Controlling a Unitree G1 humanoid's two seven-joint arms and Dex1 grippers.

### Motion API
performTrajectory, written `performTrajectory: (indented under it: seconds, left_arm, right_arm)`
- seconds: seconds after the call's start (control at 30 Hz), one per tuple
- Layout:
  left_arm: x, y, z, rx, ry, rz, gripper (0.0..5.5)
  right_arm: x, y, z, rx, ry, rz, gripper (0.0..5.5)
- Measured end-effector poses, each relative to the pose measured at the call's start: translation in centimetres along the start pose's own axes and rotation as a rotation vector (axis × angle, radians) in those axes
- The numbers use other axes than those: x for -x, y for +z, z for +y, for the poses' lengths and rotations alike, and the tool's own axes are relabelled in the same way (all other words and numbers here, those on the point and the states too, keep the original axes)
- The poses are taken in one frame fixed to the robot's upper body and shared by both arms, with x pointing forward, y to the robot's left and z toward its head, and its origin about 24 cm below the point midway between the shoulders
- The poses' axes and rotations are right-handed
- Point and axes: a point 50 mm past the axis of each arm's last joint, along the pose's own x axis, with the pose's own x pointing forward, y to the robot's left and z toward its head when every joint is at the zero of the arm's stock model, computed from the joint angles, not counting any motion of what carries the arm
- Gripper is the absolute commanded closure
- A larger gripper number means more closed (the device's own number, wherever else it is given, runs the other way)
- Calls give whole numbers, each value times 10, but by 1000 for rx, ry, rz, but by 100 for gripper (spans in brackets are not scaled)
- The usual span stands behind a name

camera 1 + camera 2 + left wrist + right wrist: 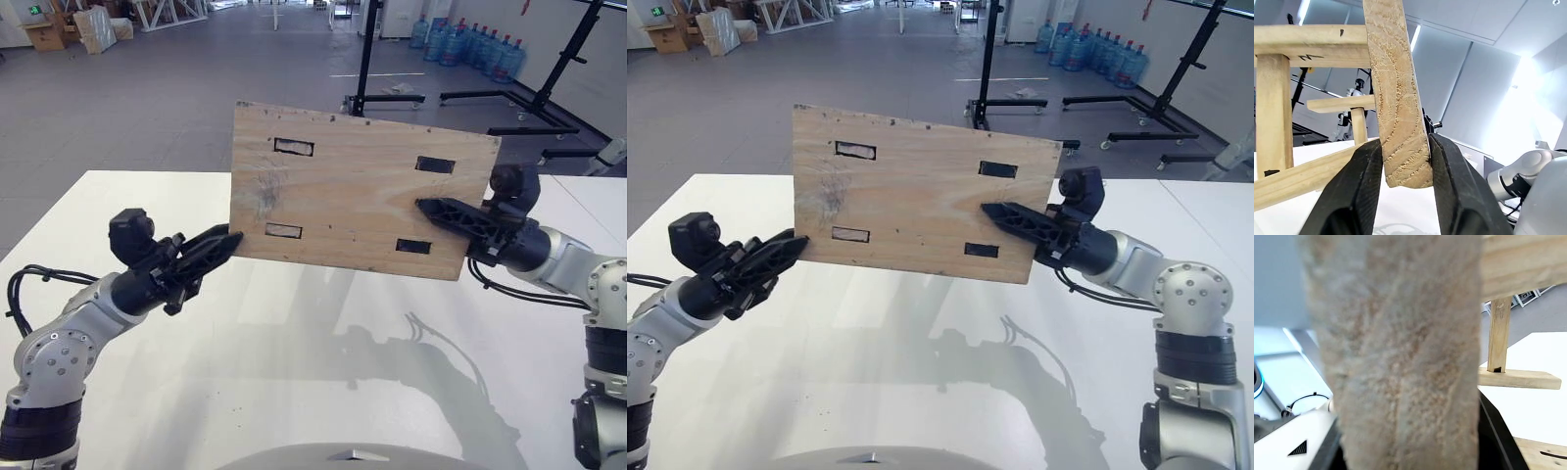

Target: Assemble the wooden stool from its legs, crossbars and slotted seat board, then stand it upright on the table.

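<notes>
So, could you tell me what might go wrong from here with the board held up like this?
1. The left tool pinches the board only at its lower corner, so it could slip and drop onto the table.
2. The board hangs tilted between that and the right tool; uneven moves could twist it free.
3. The legs stick out behind the board, so one could hit the table first when it is turned upright.

silver jointed arms (86,321), black grippers (231,239) (423,205), black cables (44,269)
</notes>
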Motion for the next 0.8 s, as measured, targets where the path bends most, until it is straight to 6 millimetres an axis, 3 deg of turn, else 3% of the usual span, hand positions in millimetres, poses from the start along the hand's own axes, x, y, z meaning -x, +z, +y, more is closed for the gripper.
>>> performTrajectory:
  seconds: [0.33, 0.43, 0.53, 0.8]
  left_arm:
    - [10, -2, 3, 53, 85, -65, 417]
    - [12, 2, 1, 56, 102, -65, 334]
    - [10, 4, -11, 23, 86, 4, 289]
    - [30, -11, -13, 60, 196, 21, 157]
  right_arm:
    - [-8, -11, -3, -117, -73, -67, 417]
    - [-9, -23, -8, -229, -109, -104, 416]
    - [-8, -39, -21, -362, -99, -155, 416]
    - [-23, -47, -21, -355, -204, -123, 416]
